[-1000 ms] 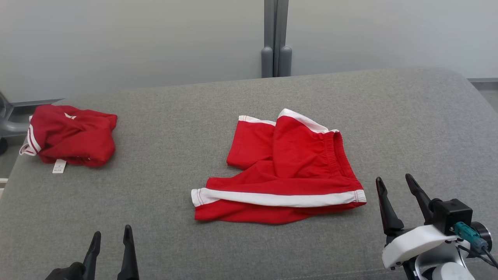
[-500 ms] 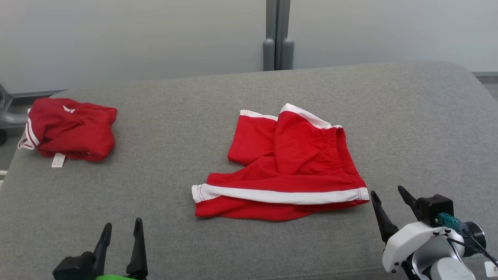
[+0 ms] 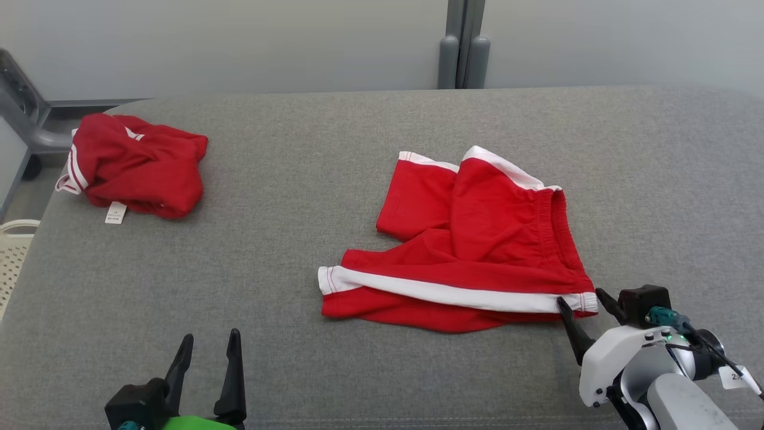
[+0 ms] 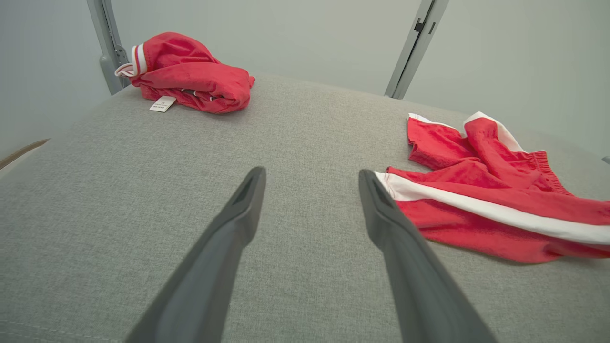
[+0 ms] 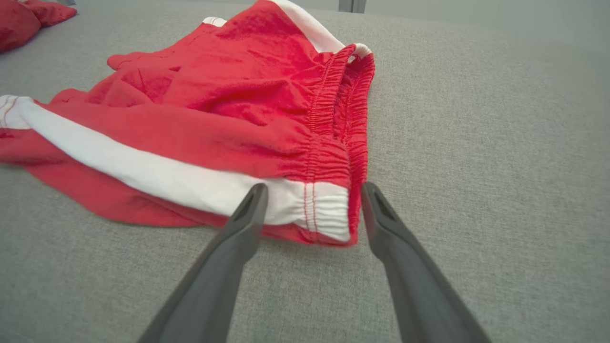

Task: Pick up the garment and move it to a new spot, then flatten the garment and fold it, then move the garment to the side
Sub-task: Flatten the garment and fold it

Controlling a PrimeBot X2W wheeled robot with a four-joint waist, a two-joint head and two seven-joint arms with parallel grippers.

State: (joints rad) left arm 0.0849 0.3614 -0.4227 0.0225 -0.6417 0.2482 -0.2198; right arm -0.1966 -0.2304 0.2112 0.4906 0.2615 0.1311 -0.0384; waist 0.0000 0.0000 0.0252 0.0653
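As seen from the head, far left on grey tabletop (image 3: 286, 179): crumpled red garment (image 3: 140, 164) with white label (image 3: 116, 212), untouched. Near left: left gripper (image 3: 210, 334), jaws spread wide, holding nothing, well apart from any cloth. Centre to right: red shorts (image 3: 477, 239) with white side stripe, lying rumpled and partly folded over. Near right: right gripper (image 3: 580, 297), jaws released, fingertips astride near-right waistband corner of shorts, not clamped.

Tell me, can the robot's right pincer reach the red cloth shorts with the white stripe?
Probably yes. The right pincer is open, and its fingertips seem to straddle the waistband corner of the red cloth shorts. Nothing lies in the way.
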